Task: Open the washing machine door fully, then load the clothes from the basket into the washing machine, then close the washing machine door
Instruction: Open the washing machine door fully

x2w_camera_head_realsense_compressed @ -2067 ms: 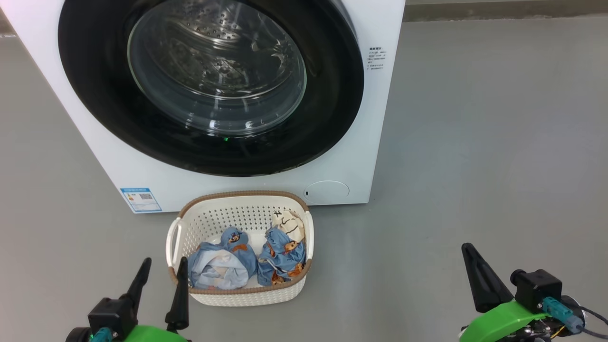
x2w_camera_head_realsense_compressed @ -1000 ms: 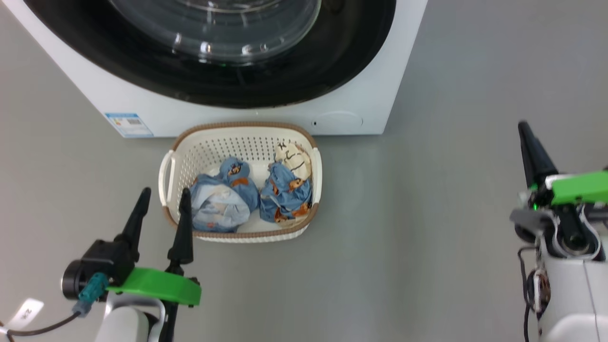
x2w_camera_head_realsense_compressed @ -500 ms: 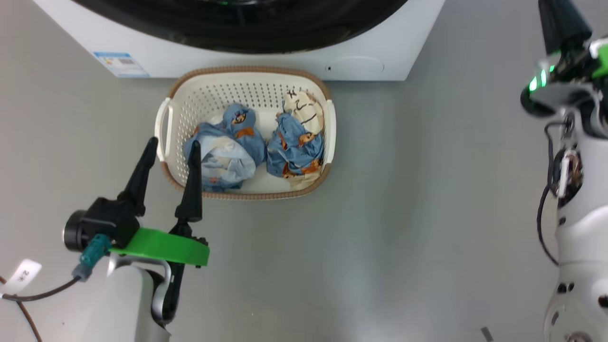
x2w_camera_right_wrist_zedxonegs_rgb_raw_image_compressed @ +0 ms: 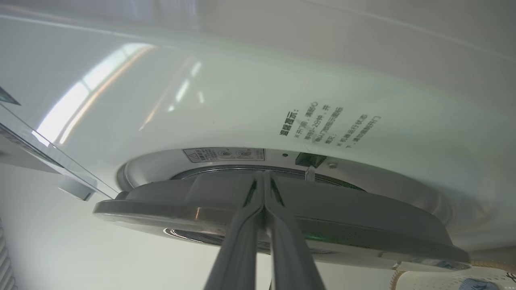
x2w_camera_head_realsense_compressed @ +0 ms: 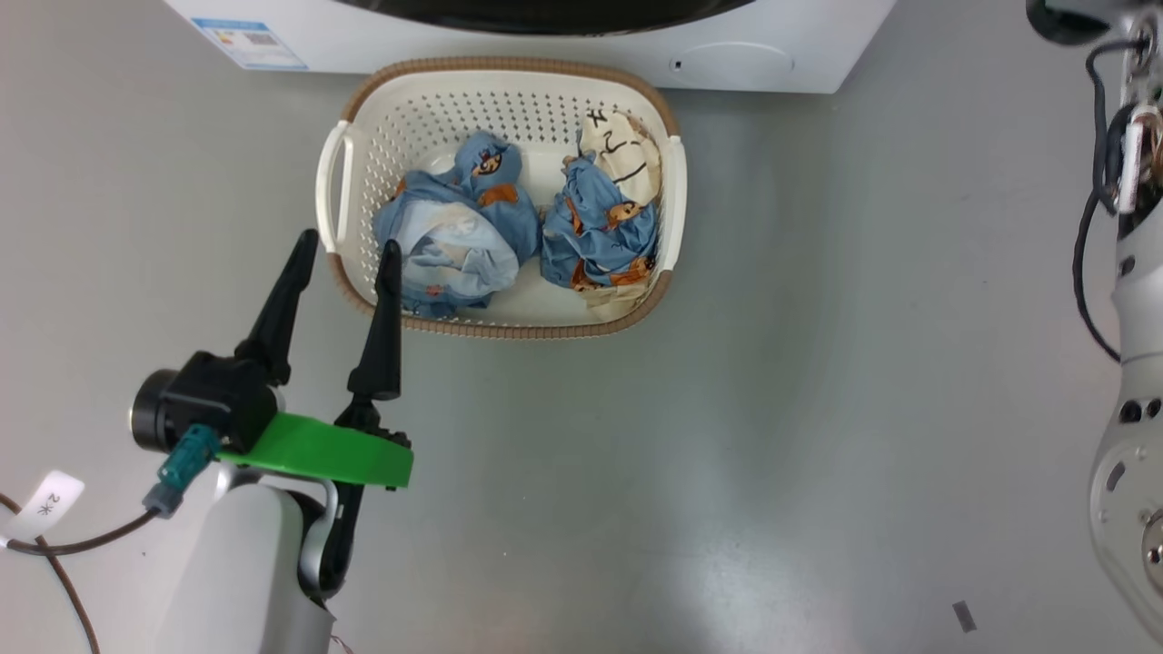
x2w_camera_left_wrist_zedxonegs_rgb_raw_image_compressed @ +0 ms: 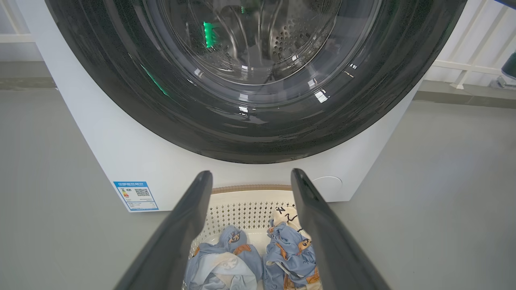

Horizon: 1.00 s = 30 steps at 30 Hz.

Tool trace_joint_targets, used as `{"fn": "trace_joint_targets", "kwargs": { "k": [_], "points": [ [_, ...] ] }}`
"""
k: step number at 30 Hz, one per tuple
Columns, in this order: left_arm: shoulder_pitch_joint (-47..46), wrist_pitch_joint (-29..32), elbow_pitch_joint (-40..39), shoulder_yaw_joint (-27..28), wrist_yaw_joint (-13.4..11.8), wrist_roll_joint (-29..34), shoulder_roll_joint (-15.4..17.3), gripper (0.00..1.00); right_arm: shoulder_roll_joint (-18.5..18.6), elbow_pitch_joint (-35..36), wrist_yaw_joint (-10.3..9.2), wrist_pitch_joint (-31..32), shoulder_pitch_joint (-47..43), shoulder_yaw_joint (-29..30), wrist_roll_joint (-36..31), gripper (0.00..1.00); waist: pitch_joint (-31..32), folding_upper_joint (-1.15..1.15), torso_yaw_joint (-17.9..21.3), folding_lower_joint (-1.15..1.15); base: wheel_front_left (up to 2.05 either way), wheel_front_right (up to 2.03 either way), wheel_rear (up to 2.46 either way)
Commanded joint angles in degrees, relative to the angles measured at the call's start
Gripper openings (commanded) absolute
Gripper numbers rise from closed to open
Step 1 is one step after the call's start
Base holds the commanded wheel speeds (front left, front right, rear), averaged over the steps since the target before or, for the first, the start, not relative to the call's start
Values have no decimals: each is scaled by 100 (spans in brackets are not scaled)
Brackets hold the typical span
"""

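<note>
Washing machine door [x2w_camera_left_wrist_zedxonegs_rgb_raw_image_compressed: 250,137] is filling the upper part of the left wrist view. Its glossy black frame is looking closed against the white washing machine [x2w_camera_left_wrist_zedxonegs_rgb_raw_image_compressed: 133,161] from that angle, and its top is being cut off by the picture's edge. In the right wrist view the door is appearing edge-on as a grey slab. It is standing a little off the white front on that side, where a sticker [x2w_camera_right_wrist_zedxonegs_rgb_raw_image_compressed: 223,154] and a dark slot [x2w_camera_right_wrist_zedxonegs_rgb_raw_image_compressed: 310,160] are showing in the recess behind it. How far it is open is hard to judge.

The right gripper [x2w_camera_right_wrist_zedxonegs_rgb_raw_image_compressed: 264,174] is pointing at that edge with its two fingers pressed together and nothing between them. Its tips are lying right at the door's far rim, and whether they are touching it cannot be told. In the head view the right arm [x2w_camera_head_realsense_compressed: 1127,436] is rising along the right side as a pale forearm with a looping black cable, its upper end cut off at the top.

The left gripper [x2w_camera_head_realsense_compressed: 350,243] is hanging low at the lower left, spread wide and holding nothing. Its fingers are pointing toward the machine, and one fingertip is overlapping the near-left corner of the basket [x2w_camera_head_realsense_compressed: 509,64]. The basket is sitting on the grey floor [x2w_camera_head_realsense_compressed: 818,409] just in front of the machine. The clothes [x2w_camera_head_realsense_compressed: 463,227] are lying inside it as two blue bundles side by side. In the left wrist view the fingers are hiding the basket's sides.
</note>
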<state>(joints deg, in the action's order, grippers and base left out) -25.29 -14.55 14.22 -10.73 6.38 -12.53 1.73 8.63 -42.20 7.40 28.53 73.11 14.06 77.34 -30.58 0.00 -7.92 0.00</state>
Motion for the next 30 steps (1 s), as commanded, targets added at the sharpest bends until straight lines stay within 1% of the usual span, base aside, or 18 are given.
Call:
{"fn": "trace_joint_targets", "kwargs": {
  "k": [1, 3, 9, 18, 23, 30],
  "points": [
    [-65, -45, -159, 155, 31, -30, 115, 100, -73, 103, 9, 56, 193, -88, -90, 0, -71, 0, -60, 0, 0, 0, 0],
    [-94, -45, -167, 148, 29, -38, 115, 100, -59, -170, 9, 105, 497, -132, -222, 0, -117, 0, -90, 0, 0, 0, 0],
    [-148, -45, -175, 115, 14, -73, 115, 100, -62, -684, 9, 195, 1009, -232, -496, 0, -196, 0, -135, 0, 0, 0, 0],
    [-199, -45, -171, 34, -15, -121, 115, 100, 5, -1361, 9, 276, 1509, -266, -790, 0, -264, 0, -197, 0, 0, 0, 0],
    [-208, -45, -168, 28, -37, -140, 115, 100, 23, -1445, 9, 424, 1551, -313, -868, 0, -263, 0, -213, 0, 0, 0, 0],
    [-193, -45, -165, 36, -66, -159, 115, 100, 33, -1214, 9, 758, 1298, -436, -932, 0, -220, 0, -208, 0, 0, 0, 0]
  ]
}}
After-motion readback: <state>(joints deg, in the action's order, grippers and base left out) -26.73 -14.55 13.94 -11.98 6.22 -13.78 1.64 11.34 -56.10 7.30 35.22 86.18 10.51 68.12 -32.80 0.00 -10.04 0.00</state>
